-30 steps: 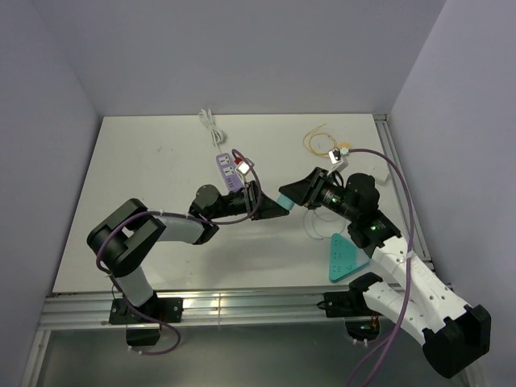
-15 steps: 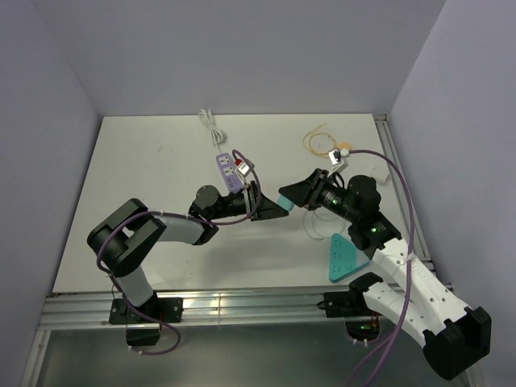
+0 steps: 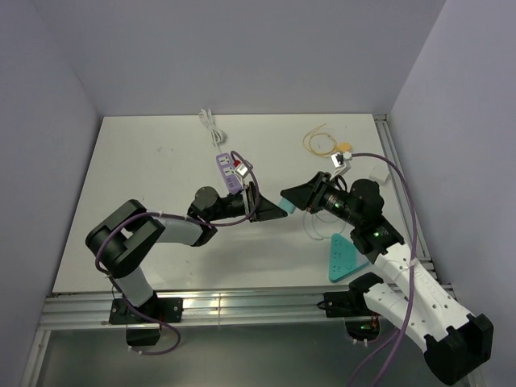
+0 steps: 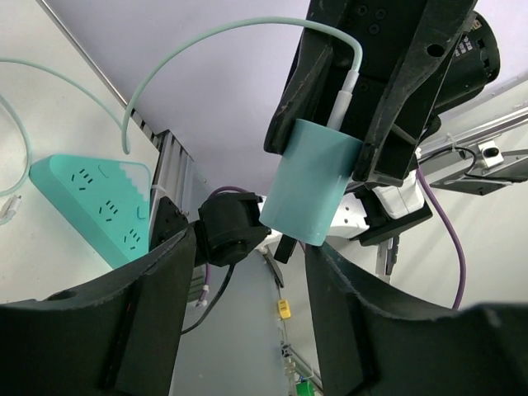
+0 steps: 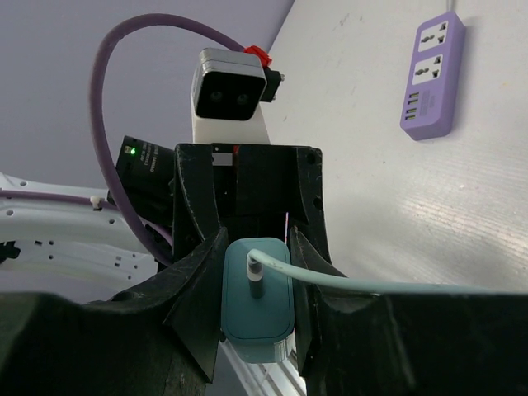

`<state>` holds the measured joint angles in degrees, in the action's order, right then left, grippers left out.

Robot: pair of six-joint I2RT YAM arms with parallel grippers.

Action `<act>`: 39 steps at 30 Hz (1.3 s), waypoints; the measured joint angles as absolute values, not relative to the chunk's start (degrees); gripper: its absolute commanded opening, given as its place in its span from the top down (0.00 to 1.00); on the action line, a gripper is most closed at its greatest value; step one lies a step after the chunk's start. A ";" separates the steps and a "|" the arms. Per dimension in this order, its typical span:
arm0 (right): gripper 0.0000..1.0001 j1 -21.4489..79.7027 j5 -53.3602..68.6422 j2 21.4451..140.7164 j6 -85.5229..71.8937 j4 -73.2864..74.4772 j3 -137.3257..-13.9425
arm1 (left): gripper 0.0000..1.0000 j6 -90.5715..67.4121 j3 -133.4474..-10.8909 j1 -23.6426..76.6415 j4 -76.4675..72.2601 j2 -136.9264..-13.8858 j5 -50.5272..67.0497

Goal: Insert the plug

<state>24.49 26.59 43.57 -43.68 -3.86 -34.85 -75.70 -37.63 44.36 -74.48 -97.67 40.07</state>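
Yellow plug (image 3: 344, 148) lies loose at the far right of the tabletop (image 3: 153, 177), beside its looped yellow cable (image 3: 317, 141). Right end effector (image 5: 256, 252) is clenched on a teal adapter (image 4: 309, 186), mid-air. Left end effector (image 3: 263, 206) is released, fingers spread, facing the adapter. Purple strip (image 3: 228, 171) sits just behind it.

No writing, brand or number could be read anywhere. The purple strip (image 5: 432, 78), at 1 o'clock in the right wrist view, and the teal strip (image 4: 95, 210), at 9 o'clock in the left, showed only socket holes.
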 measured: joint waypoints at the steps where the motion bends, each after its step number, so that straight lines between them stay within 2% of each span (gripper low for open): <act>1: 1.00 24.49 26.70 43.59 -43.79 -4.14 -34.79 | 0.36 -75.70 -37.63 44.36 -74.48 -97.67 40.10; 5: 1.00 24.49 26.92 43.70 -43.81 -5.10 -34.37 | 0.38 -75.64 -37.63 44.40 -74.37 -97.62 40.18; 7: 1.00 24.49 26.79 43.75 -43.81 -5.04 -34.37 | 0.45 -75.50 -37.58 44.40 -74.28 -97.30 40.18; 10: 1.00 24.49 26.61 43.72 -43.79 -4.69 -34.35 | 0.50 -74.65 -36.93 44.40 -74.28 -95.66 40.01; 18: 1.00 24.49 27.81 44.03 -44.29 -5.50 -33.65 | 0.40 -73.43 -36.32 44.40 -74.37 -93.47 39.64; 24: 1.00 24.49 29.69 44.10 -45.34 -6.04 -32.69 | 0.41 -73.28 -36.36 44.40 -74.37 -93.49 39.62; 27: 1.00 24.49 30.13 44.36 -45.58 -6.39 -32.67 | 0.47 -73.34 -36.80 44.40 -74.35 -93.54 39.62; 35: 1.00 24.49 30.72 44.60 -47.11 -8.71 -32.53 | 0.70 -73.76 -37.32 44.34 -74.35 -93.58 39.66; 37: 1.00 24.49 30.65 44.60 -47.16 -8.71 -32.53 | 0.92 -73.97 -37.32 44.34 -74.37 -93.58 39.66; 38: 0.99 24.49 30.65 44.60 -47.13 -8.67 -32.53 | 1.00 -74.00 -37.32 44.34 -74.37 -93.58 39.66; 39: 0.94 24.49 30.61 44.58 -47.05 -8.47 -32.58 | 1.00 -74.00 -37.32 44.34 -74.37 -93.58 39.72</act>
<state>24.49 30.61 44.58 -47.05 -8.47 -32.58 -74.00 -37.32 44.34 -74.37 -93.58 39.72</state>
